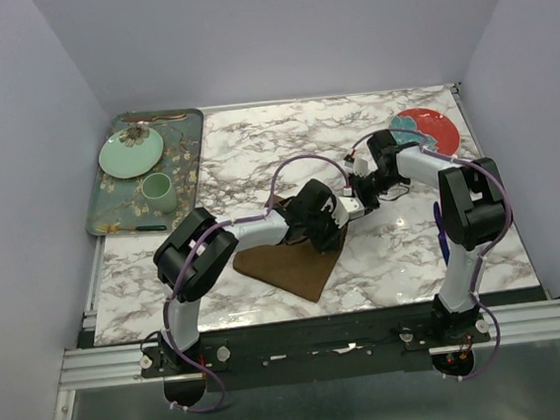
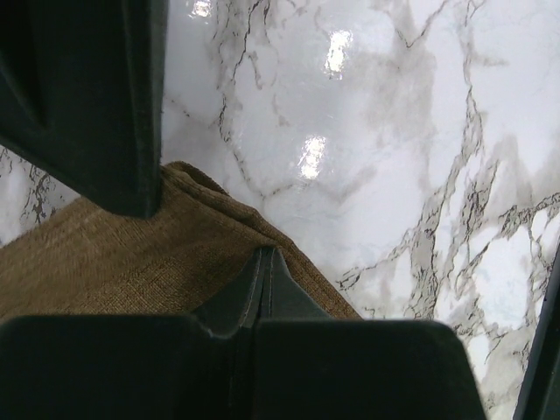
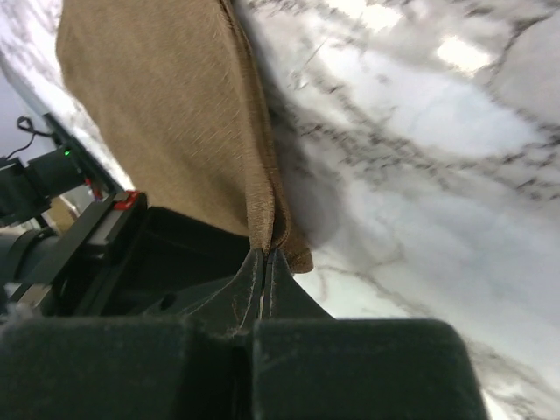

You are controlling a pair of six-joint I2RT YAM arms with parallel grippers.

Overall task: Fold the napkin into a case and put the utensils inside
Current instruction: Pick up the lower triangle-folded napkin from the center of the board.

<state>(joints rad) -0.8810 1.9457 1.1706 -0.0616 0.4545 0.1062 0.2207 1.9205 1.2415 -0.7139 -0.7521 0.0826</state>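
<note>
Where the right claw [image 3: 265, 258] nips it, the napkin [image 3: 166, 105] folds.

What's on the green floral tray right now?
A pale green plate, a green cup, a thin copper utensil along the far rim of the tray, and a dark slim item at its near rim. Anything under plate or cup is covered.

Tray [image 1: 108, 200] w/ mint plate [image 1: 131, 153], cup [image 1: 157, 191]; red plate [image 1: 431, 128] far right.
</note>
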